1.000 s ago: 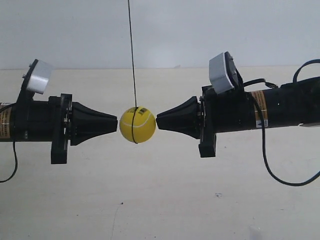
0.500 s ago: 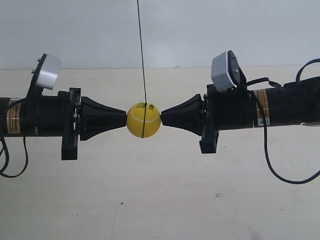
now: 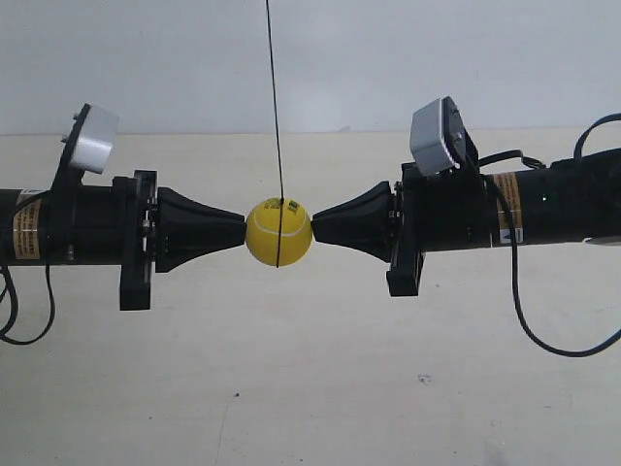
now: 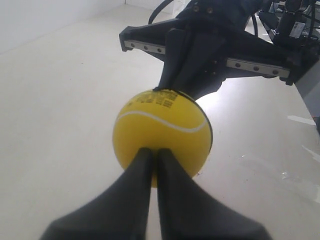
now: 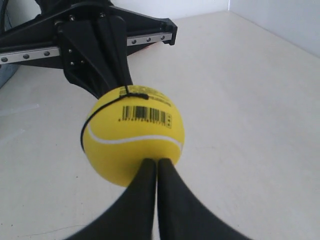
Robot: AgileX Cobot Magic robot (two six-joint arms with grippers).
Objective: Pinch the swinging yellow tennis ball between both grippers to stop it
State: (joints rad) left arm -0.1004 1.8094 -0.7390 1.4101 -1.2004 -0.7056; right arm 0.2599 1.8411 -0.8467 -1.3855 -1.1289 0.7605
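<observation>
As our left gripper (image 4: 152,151) and right gripper (image 5: 156,162), jaws closed, pinch it, the yellow tennis ball (image 3: 278,233) (white seam (image 4: 165,121), barcode sticker (image 5: 145,115)) hangs on its string (image 3: 274,97).

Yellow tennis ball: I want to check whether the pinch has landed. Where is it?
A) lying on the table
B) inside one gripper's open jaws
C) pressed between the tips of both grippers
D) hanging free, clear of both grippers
C: the yellow tennis ball hangs off the table, with the shut left gripper and the shut right gripper each tip-on against it from opposite sides.
</observation>
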